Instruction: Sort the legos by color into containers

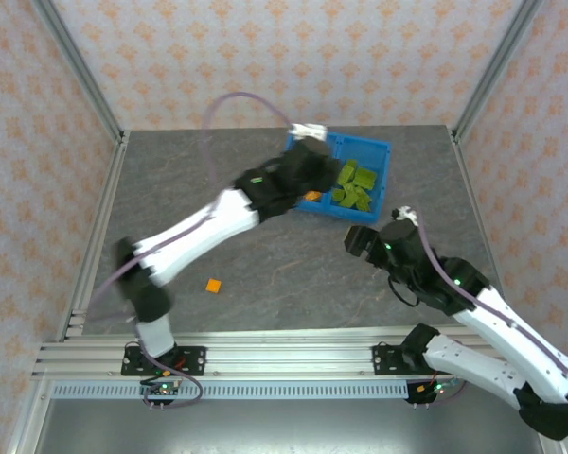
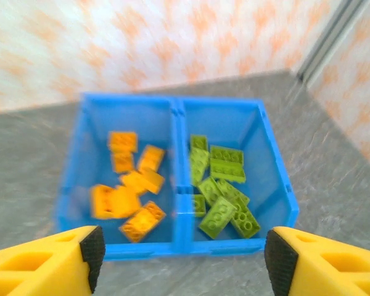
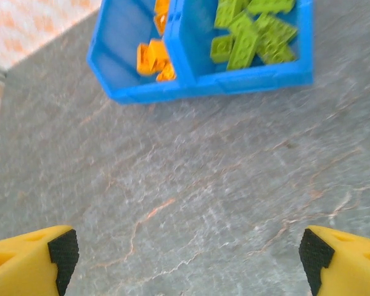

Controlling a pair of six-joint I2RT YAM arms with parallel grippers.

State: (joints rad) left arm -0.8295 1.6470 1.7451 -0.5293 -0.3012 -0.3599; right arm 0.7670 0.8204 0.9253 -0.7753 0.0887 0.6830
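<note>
inside the bin (image 2: 277, 169) — orange legos (image 2: 132, 197) left, green legos (image 2: 222, 191) right — left tool (image 2: 185, 254) and right tool (image 3: 188, 259) apart.

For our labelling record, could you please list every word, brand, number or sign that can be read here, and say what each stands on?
No readable text in any view.
Blue bin: plain walls, no label showing.
Orange legos and green legos: studs too blurred to read any moulded lettering.
Small boards at the arm bases: too small to read.
Wallpaper: ornament only, no words.
</note>
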